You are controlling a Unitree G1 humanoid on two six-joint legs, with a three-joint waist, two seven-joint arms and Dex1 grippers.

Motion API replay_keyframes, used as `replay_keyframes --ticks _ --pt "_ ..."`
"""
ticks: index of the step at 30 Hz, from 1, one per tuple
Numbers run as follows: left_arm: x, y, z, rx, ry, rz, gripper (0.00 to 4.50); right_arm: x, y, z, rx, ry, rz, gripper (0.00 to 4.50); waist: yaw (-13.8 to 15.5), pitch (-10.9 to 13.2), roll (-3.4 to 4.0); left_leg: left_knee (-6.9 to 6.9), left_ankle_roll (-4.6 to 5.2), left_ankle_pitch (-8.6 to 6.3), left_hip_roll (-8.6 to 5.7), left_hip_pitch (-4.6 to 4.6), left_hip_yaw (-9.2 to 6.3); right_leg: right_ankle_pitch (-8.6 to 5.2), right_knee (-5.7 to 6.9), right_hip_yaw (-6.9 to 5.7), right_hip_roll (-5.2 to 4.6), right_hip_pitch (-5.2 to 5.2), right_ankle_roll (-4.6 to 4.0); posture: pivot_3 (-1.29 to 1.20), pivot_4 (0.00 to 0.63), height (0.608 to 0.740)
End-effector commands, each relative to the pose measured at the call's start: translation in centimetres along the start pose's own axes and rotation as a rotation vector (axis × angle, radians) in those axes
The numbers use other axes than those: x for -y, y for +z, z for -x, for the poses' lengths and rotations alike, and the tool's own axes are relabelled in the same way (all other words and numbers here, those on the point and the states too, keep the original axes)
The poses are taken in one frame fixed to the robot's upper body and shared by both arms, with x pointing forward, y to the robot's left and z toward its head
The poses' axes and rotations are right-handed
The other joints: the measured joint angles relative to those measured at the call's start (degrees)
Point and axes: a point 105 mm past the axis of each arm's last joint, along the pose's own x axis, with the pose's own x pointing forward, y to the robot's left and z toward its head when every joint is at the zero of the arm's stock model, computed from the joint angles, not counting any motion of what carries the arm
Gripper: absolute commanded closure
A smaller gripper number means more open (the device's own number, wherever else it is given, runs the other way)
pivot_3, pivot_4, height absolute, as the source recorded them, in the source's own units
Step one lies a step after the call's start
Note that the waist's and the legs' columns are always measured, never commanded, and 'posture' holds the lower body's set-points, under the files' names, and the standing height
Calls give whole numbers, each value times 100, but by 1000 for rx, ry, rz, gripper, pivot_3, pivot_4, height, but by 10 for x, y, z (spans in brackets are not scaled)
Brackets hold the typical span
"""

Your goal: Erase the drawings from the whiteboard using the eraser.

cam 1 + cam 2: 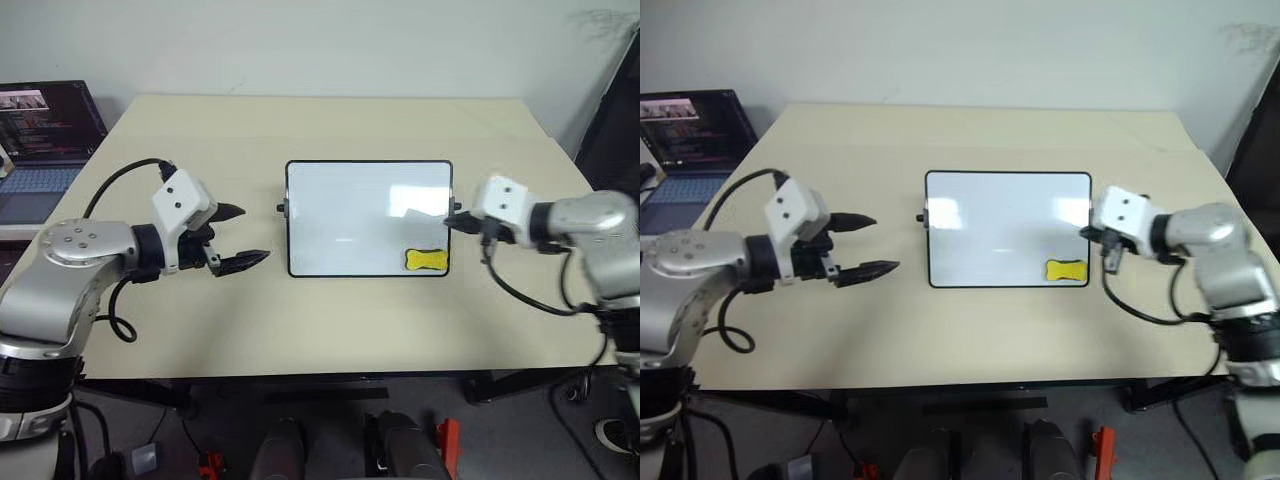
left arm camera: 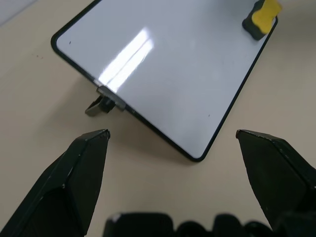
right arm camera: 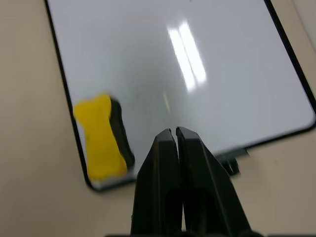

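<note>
The yellow eraser (image 1: 426, 260) is lying flat in the near right corner of the whiteboard (image 1: 360, 215), long axis running 3 to 9 o'clock. The right hand (image 1: 452, 222), clenched on nothing, is sitting just off the board's right edge, the eraser at its 7 o'clock; it is much nearer. The left hand (image 1: 243, 236) is hanging released over the tabletop (image 1: 300, 330), left of the board. No drawings are showing.

The whiteboard (image 1: 1007, 228) is lying mid-table with the eraser (image 1: 1066, 270) resting at its five o'clock corner. The left gripper (image 1: 868, 245) is hovering at nine o'clock, fingers spread; the right gripper (image 1: 1087, 232) is sitting at three o'clock.
</note>
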Motion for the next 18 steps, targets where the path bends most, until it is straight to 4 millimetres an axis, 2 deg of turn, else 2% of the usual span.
replay_keyframes --ticks 1,4,9,11,14,17,18 --pt "-1 5 8 10 9 -28 0 6 -4 19 -51 -25 39 4465 -4 2 2 -1 0 -1 0 1 4 -5 -1 3 0 0 4 0 150 740" --pt "-2 3 9 9 12 -24 0 8 -7 25 -70 -34 47 4465 -28 15 1 1 0 0 3 5 12 -24 -1 8 0 0 19 0 150 740" --pt "-2 7 5 23 1 -30 0 4 -1 23 -48 -13 58 4465 -35 16 2 8 0 1 2 14 12 -21 12 7 2 6 22 0 150 740" --pt "-3 4 6 13 4 -30 0 -1 2 22 -32 9 53 4465 -38 16 2 9 0 1 1 14 13 -21 12 9 2 7 24 0 150 740" --pt "-3 4 4 15 -1 -27 0 -23 8 4 -2 80 66 4465 -39 16 2 6 0 0 2 12 11 -22 10 7 2 7 23 0 150 740" --pt "-1 5 0 22 -6 -25 0 -42 18 -12 40 136 46 3896 -40 16 2 4 0 0 3 12 7 -22 11 4 3 7 21 0 150 740" --pt "-2 4 -1 21 -5 -24 0 -45 20 -15 47 144 35 3514 -40 16 2 5 0 1 2 11 8 -22 11 6 3 6 22 0 150 740"
